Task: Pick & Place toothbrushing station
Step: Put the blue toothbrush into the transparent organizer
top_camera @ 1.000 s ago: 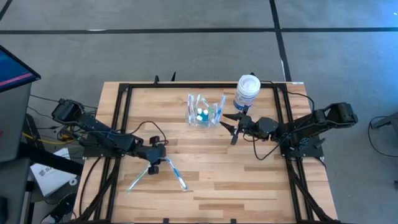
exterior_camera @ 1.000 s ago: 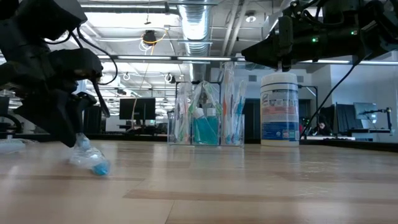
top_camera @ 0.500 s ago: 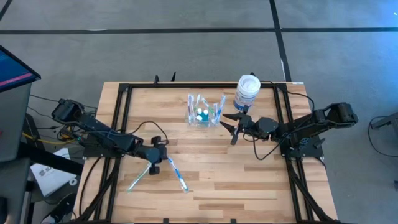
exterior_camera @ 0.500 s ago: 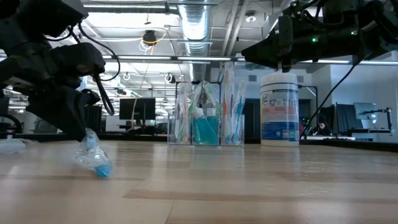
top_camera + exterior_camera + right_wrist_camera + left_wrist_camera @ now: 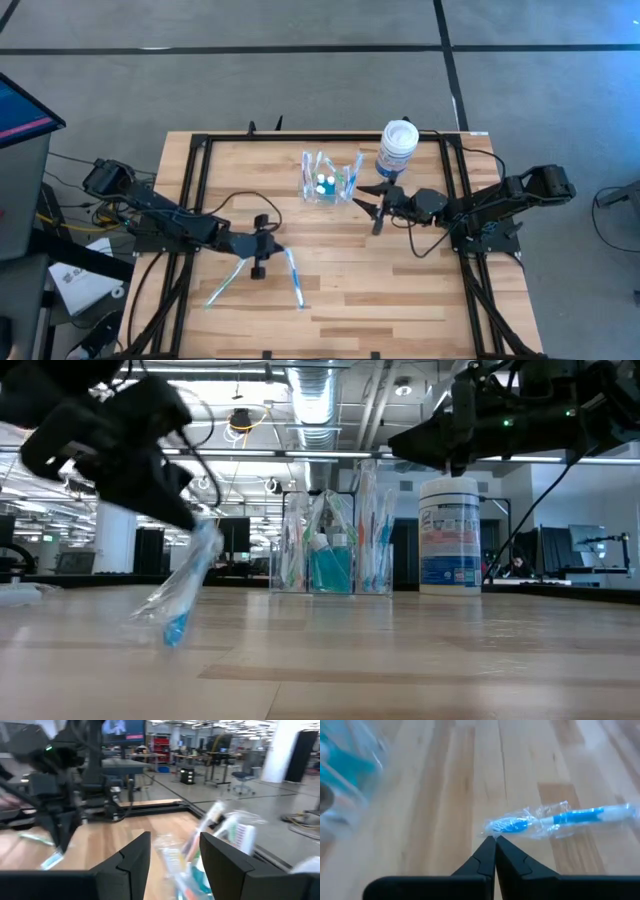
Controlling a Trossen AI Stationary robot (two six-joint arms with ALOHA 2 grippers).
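The toothbrushing station (image 5: 328, 178), a clear organizer with brushes standing in it, stands on the table's far middle (image 5: 335, 555). My left gripper (image 5: 494, 839) is left of centre (image 5: 272, 256), shut on a blue toothbrush in a clear wrapper (image 5: 294, 280), which slants down from it (image 5: 185, 590). My right gripper (image 5: 375, 205) hovers open, level, just right of the station, which shows blurred beyond its fingers (image 5: 210, 850); it touches nothing. My left gripper pinches the wrapper's end (image 5: 490, 834) just past the brush's blue bristle head (image 5: 511, 825), only at the free ends of its two fingers. The fingers slant down from the table's left. The toothbrush hangs tilted below them; its lower end (image 5: 175, 632) is at the tabletop.
A white jar with a blue label (image 5: 397, 147) stands right of the station, close behind my right gripper. A second wrapped toothbrush (image 5: 222, 287) lies on the table near the left arm. A black frame (image 5: 200, 150) borders the wooden tabletop.
My left gripper has risen and gone a little toward the table's right edge, tipping up. The blue toothbrush's held end has lifted off the table and swung right with it, while its other end has stayed low near the same spot.
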